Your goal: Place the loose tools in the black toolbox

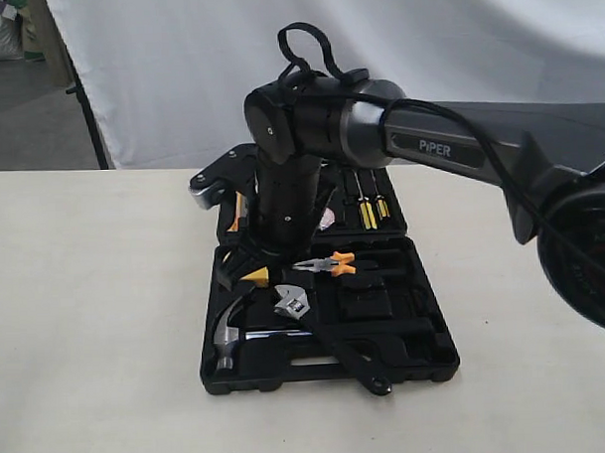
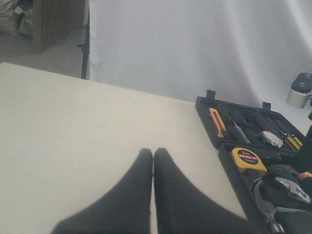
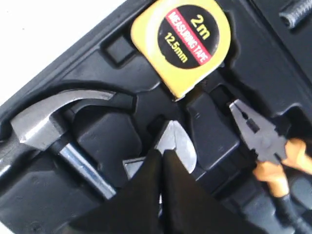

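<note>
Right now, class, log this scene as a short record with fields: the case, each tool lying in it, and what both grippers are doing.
case: black moulded plastic toolbox, open on the pale table
hammer: steel claw hammer, lying in the case
wrench: silver adjustable wrench, in the case beside the hammer
other tools in case: yellow tape measure, orange-handled pliers
right gripper: shut, tips over the wrench; grip unclear
left gripper: shut, above bare table, holding nothing

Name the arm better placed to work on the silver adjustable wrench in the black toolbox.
Right. The right gripper hangs shut over the silver adjustable wrench inside the black moulded toolbox; the left gripper is over bare table.
</note>
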